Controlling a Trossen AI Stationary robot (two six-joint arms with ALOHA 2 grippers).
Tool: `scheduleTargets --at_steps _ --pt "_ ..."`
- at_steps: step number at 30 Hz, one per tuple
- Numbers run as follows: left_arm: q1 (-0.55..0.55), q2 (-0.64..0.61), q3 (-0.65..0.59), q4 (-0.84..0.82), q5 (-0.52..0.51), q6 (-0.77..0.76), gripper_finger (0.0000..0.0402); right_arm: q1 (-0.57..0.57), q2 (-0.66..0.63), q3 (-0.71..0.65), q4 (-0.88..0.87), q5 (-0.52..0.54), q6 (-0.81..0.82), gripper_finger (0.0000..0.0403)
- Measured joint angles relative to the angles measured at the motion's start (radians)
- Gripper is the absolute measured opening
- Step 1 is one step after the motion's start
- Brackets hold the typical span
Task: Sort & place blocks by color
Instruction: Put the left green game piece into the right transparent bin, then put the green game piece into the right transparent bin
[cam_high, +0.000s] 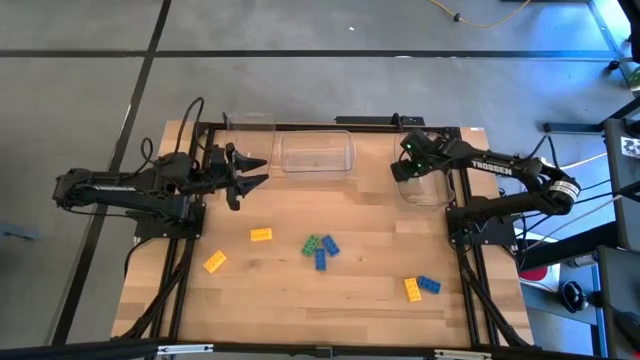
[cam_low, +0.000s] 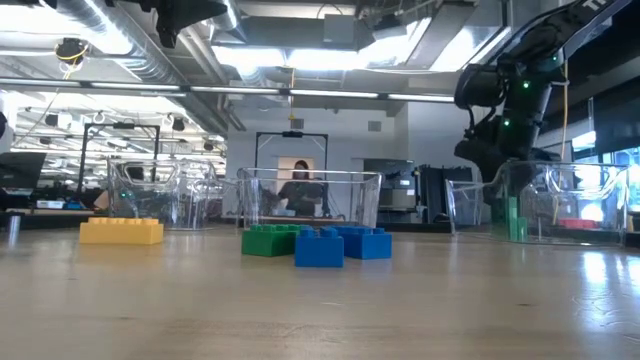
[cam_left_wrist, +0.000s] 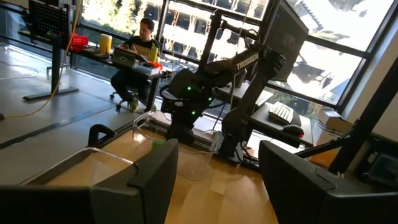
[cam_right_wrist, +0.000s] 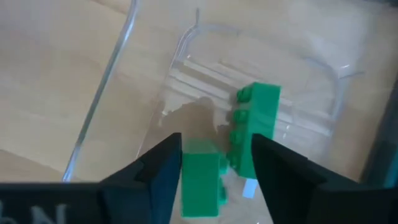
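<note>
From my station I see the right gripper (cam_right_wrist: 214, 165) poised over the clear plastic bin (cam_high: 425, 188) at the table's right rear. Its dark fingers (cam_right_wrist: 158, 168) stand apart, with a small green studded brick (cam_right_wrist: 202, 177) between them; I cannot tell whether the pads touch it. Its long axis runs along the fingers, pointing into the bin. A second green studded brick (cam_right_wrist: 255, 124) lies on that bin's floor just beyond, its long axis roughly parallel to the first.

The left gripper (cam_high: 250, 172) waits with its fingers spread wide and nothing between them, left of the middle clear bin (cam_high: 316, 153).

On the bare wood in front of the middle bin sit a yellow brick (cam_high: 261, 235), lying crosswise, and a tight cluster of one green brick (cam_high: 311, 244) and two blue bricks (cam_high: 325, 252). Farther left lies another yellow brick (cam_high: 214, 262), tilted. In front of the right bin a yellow brick (cam_high: 412, 290) touches a blue brick (cam_high: 430, 285).
</note>
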Motion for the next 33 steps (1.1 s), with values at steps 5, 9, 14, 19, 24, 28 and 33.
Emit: scheduleTargets --at_steps 5,9,14,19,24,28,33 --pt "0.0 0.0 0.0 0.0 0.0 0.0 0.0215 0.0 -0.02 0.073 -0.047 0.025 -0.087 0.024" --pt "0.0 0.0 0.0 0.0 0.003 -0.029 0.0215 0.007 -0.099 0.137 -0.034 -0.052 -0.187 0.0274" --pt "0.0 0.0 0.0 0.0 0.008 -0.077 0.0215 0.071 -0.239 0.146 0.109 -0.318 -0.173 0.0297" --pt "0.0 0.0 0.0 -0.003 0.008 -0.064 0.0215 0.196 -0.345 0.124 0.325 -0.483 -0.125 0.0299" --pt "0.0 0.0 0.0 -0.003 0.003 -0.036 0.0215 0.319 -0.394 0.081 0.574 -0.488 -0.108 0.0293" --pt "0.0 0.0 0.0 -0.004 0.001 -0.035 0.0215 0.375 -0.394 0.076 0.668 -0.455 -0.109 0.0289" --pt "0.0 0.0 0.0 -0.005 0.001 -0.035 0.0215 0.389 -0.394 0.076 0.682 -0.428 -0.107 0.0288"
